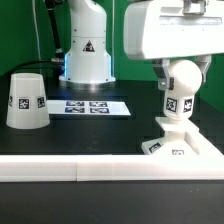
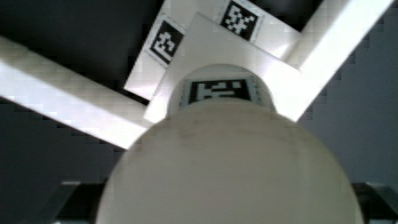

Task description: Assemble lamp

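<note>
Lamp bulb, a matte white round-headed piece (image 1: 181, 97), is standing upright on the low angular white base (image 1: 172, 140) at the exterior view's right, with the gripper (image 1: 180, 76) clasping its head and the tapered white shade (image 1: 25, 100) sitting well apart. In the wrist view, the bulb (image 2: 214, 160) is lining up over the base (image 2: 210, 40); holding it plumb while twisting should seat it.

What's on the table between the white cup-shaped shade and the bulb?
In the exterior view, the flat marker board with its printed tags lies between the shade and the bulb.

The arm (image 1: 88, 45) is glossy white, marked with a black triangle. The gripper (image 1: 183, 80) has a boxy white body and light grey fingers with dark pads (image 1: 160, 72).
</note>
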Robot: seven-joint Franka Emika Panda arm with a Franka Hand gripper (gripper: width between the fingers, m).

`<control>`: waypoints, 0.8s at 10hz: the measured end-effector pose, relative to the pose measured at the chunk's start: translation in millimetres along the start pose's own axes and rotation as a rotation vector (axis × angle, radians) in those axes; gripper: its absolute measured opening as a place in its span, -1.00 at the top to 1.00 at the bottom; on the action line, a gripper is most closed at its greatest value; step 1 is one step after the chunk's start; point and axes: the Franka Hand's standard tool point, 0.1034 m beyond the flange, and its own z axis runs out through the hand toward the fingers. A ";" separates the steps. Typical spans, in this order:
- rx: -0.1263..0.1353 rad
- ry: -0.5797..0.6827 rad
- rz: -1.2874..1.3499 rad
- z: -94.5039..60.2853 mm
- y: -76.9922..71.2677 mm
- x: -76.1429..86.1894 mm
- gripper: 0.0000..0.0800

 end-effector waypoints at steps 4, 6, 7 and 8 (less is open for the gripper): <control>-0.004 -0.003 0.273 1.2 5.4 -2.1 -0.45; -0.005 -0.003 0.429 1.2 8.0 -2.9 -0.45; -0.004 -0.003 0.490 1.3 8.4 -3.2 -0.45; -0.002 -0.003 0.611 1.4 9.8 -3.7 -0.45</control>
